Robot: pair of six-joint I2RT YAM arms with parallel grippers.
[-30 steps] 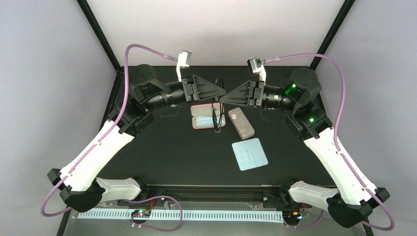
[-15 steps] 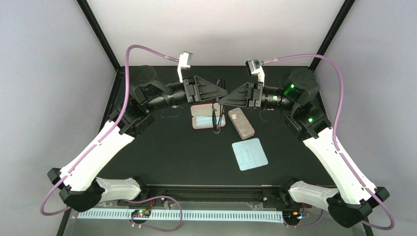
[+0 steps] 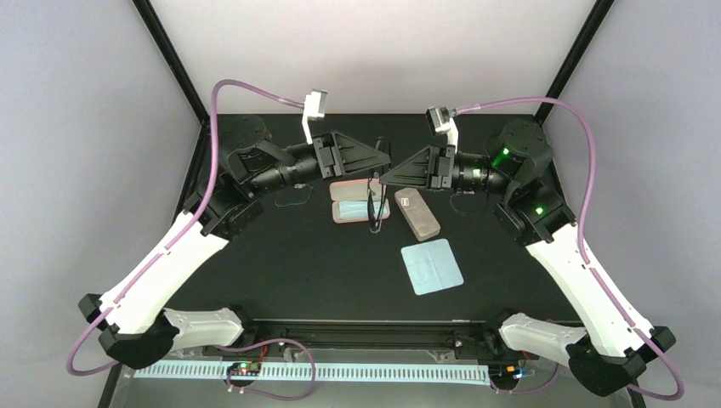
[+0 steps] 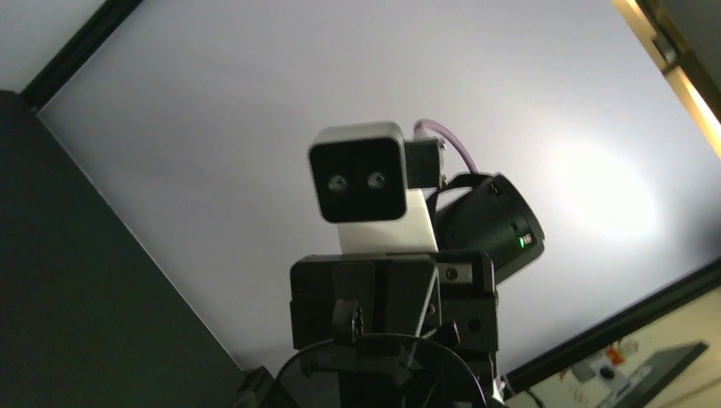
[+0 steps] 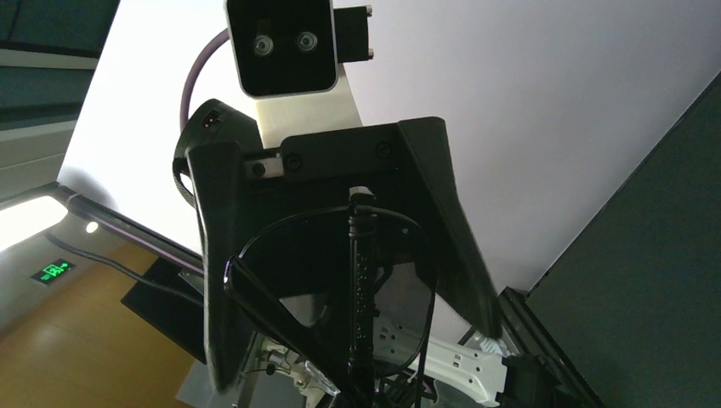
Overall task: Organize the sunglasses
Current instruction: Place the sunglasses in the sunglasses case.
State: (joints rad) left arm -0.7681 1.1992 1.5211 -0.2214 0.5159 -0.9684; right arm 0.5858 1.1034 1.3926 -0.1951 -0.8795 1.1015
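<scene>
Top external showed a matte black desk (image 3: 298, 263) boxed in by a white back wall and grey side walls, with black posts at the far corners. On it lay a pink case (image 3: 358, 202), a grey case (image 3: 417, 213) just right of it, and a pale blue cloth (image 3: 431, 266) nearer the arm bases.

The sunglasses (image 3: 371, 204) were up off the desk near its middle, between the left gripper (image 3: 387, 161) and the right gripper (image 3: 383, 177), over the right end of the pink case. From above they read as a thin dark streak running near to far. Whether that long axis hung upright or lay level could not be told.

In the right wrist view one dark lens faced the camera nearly flat-on, with a slim arm slanting down across it. The right fingers (image 5: 361, 280) were clenched on the frame at the lens's middle. The left fingers (image 5: 212, 255) stood spread wide, released, one on each side of the lens; whether they touched the rim was unclear.

The left wrist view caught only the lens's upper curve, cut off at the bottom edge, and none of its own fingers.
</scene>
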